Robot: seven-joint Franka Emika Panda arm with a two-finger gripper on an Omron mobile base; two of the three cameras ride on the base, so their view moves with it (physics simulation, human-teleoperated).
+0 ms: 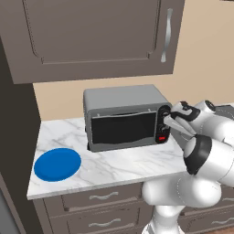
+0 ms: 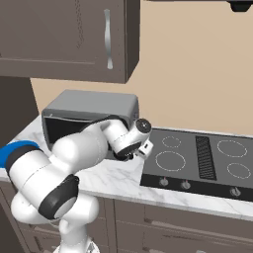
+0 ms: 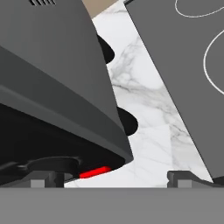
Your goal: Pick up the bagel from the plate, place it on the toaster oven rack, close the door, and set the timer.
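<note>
marble counter [image 1: 114, 164] — blue plate [image 1: 57, 164], toaster oven [image 1: 123, 116], cooktop [image 2: 197, 165]

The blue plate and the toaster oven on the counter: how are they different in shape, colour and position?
The plate is a flat, round, bright blue disc; the toaster oven is a tall grey box with a dark glass door. The plate lies near the counter's left front edge; the toaster oven stands further back, toward the wall. Both rest on the same marble counter.
</note>
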